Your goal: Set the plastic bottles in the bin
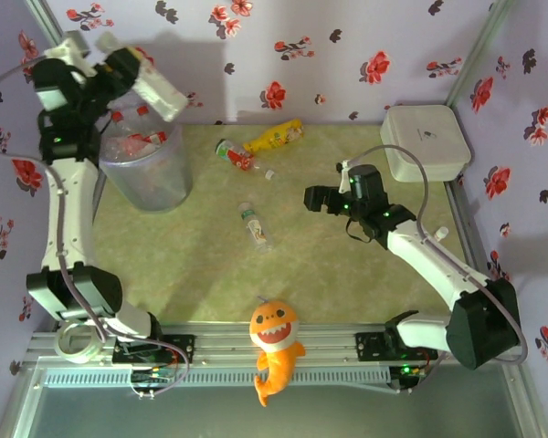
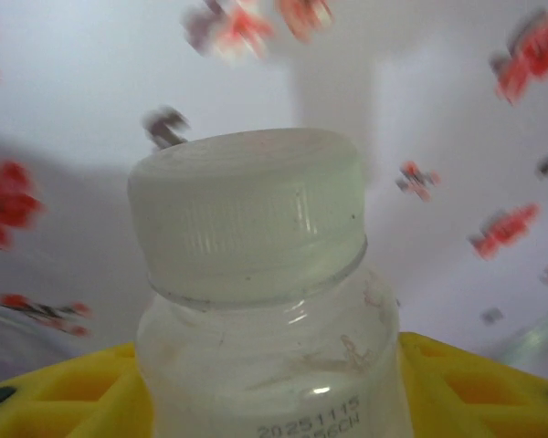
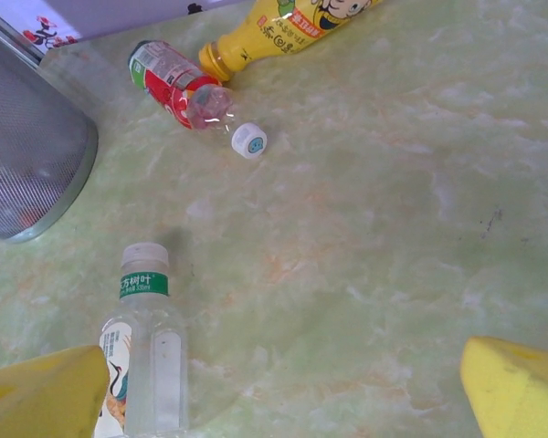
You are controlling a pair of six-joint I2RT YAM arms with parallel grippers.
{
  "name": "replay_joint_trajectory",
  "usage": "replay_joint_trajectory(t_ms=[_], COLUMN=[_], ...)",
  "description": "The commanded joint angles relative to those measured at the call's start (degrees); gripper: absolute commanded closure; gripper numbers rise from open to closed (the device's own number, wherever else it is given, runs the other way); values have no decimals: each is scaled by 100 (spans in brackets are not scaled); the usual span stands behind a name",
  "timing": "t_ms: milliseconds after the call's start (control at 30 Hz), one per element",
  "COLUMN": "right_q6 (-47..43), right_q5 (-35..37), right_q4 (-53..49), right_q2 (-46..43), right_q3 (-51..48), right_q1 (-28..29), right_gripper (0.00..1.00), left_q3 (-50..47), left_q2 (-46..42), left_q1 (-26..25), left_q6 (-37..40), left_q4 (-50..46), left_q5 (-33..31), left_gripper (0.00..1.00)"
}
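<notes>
Left gripper point(image 1: 139, 77): clamped on white-capped bottle point(image 2: 256, 274), above bin point(image 1: 157, 182), table's 10 o'clock. Right gripper point(image 1: 310, 199): jaws wide, empty.

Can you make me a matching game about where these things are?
Things:
1. white-capped bottle
2. yellow bottle
3. orange fish
4. white box

Places:
a. far right corner
b. lying flat at the far side
c. in the left gripper
d. near edge of the table, in the middle

Pairs: 1-c, 2-b, 3-d, 4-a

Left gripper point(image 1: 125, 60) aloft, right gripper point(image 1: 314, 199) agape.
</notes>
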Motion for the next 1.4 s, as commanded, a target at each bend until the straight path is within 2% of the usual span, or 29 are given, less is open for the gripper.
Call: replay_joint_trajectory(t_ms=[0,167,367,767,1000,1367], right_q6=[-19,-48,-57,-131,-491,-594], right_q5=[76,45,85,55,698,988], right_q4=[73,56,-44,-125,-545,-648], right_q2=[87,139,73,272,479,911], right_q3=[-36,-25,-52,83,378,752], right_q1=[-6,-12,-10,24,401,767], right_gripper=[1,1,1,1,1,1], left_q3=[-154,-686,-1036,-929,-926,-1347], left_q2=[-286,-330,75,867,1239,1570], left_q1=[276,389,393,-40,-245,-283], left_q6=[295,467,508,1031,1121,1030], left_q4=[-28,447,750,399,195,187], left_q5=[-876,-2091,-2623,-2617,-2549,-2342], left_gripper=[100,100,100,100,100,100])
